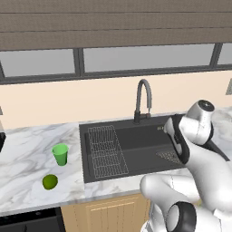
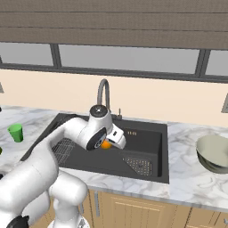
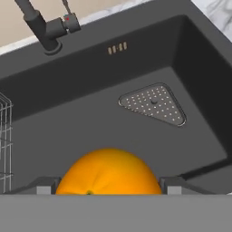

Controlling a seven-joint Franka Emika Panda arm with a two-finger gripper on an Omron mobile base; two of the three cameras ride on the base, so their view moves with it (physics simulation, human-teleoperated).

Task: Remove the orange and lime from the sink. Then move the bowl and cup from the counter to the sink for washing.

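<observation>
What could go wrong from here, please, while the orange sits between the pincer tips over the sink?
The orange is round and smooth; held between the pincer tips, it could slip and roll across the sink floor toward the drain. Lifting out, the arm might clip the faucet close behind it.

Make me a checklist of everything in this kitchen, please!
Surface: white marble counter around a dark sink.
Job's things: lime and cup on the counter left of the sink; bowl on the counter to its right; orange over the sink, between the fingers.
Clutter: a wire rack in the sink.
Gripper: shut on the orange.
Cables: nothing seen.
Surroundings: faucet, window, wood cabinets.
</observation>
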